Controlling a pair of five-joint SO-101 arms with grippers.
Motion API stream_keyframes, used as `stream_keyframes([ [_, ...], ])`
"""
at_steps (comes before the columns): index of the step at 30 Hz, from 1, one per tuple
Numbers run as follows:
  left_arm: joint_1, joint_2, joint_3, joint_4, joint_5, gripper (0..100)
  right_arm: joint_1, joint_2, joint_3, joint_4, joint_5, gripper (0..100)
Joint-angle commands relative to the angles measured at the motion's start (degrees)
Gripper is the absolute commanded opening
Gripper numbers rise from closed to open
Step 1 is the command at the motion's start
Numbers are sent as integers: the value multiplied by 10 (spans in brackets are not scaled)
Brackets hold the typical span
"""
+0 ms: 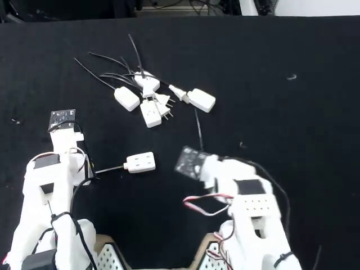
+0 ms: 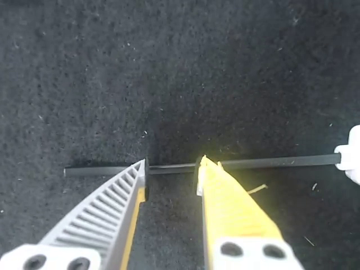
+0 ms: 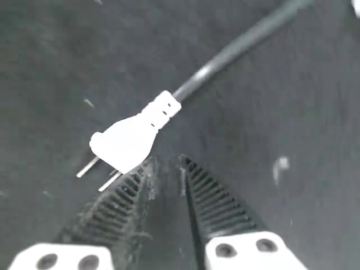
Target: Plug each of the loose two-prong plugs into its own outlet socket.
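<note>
A white outlet socket (image 1: 140, 162) lies at table centre, its thin black cable (image 2: 270, 162) running toward my left arm (image 1: 53, 169). My left gripper (image 2: 172, 165) is open, with its grey and yellow fingertips resting on that cable. A white two-prong plug (image 3: 126, 143) lies on the black cloth, touching the tip of one finger of my right gripper (image 3: 166, 164), which is open a little with nothing between its fingers. In the high view my right arm (image 1: 247, 197) covers that plug. Several more white sockets and plugs (image 1: 150, 104) lie tangled farther back.
Another white socket (image 1: 201, 100) sits right of the cluster, and its cable (image 1: 198, 129) trails down toward my right arm. Thin black wires fan out behind the cluster. Black cloth covers the table, with open room on the right half.
</note>
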Motion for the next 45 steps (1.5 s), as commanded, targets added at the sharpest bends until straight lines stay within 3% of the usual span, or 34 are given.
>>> stream_keyframes([
  [1, -5, -14, -4, -4, 1, 155, -95, -3, -37, 11, -103, 77],
  [4, -5, -14, -4, -4, 1, 155, -149, -3, -73, 23, -178, 78],
  [8, -5, -13, -4, -4, 1, 155, -167, 1, -129, 55, -185, 78],
  [17, -5, -15, 2, -6, 1, 155, -49, 2, -159, 68, 13, 78],
  [30, -5, -15, 3, -6, 1, 155, -169, -1, -15, 5, 14, 75],
  [33, -5, -15, 3, -6, 1, 155, -216, -2, -27, -6, -25, 75],
  [38, -5, -15, 4, -4, 1, 155, -290, 0, -56, -79, -166, 74],
  [40, -5, -15, 5, -4, 1, 155, -291, 1, -69, -91, -202, 74],
  [45, -5, -15, 5, -3, 1, 155, -253, 2, -122, -29, -207, 77],
])
